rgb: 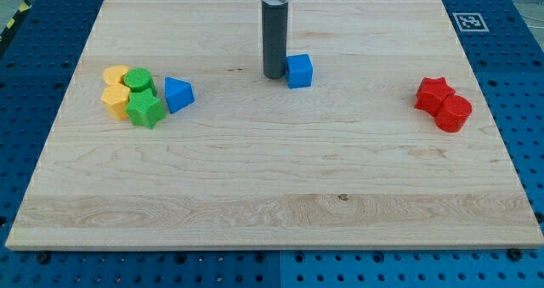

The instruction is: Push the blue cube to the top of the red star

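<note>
A blue cube [299,70] sits on a wooden board [272,194], toward the far side near the middle. My tip [274,75], the end of a dark upright rod that holds nothing, stands just beside the cube's left face. Well to the right lies a red star [433,93], touching a red cylinder [454,113]. At the far left cluster a blue triangular block [178,94], a green star [145,110], a green cylinder [138,81] and two yellow blocks [115,91].
</note>
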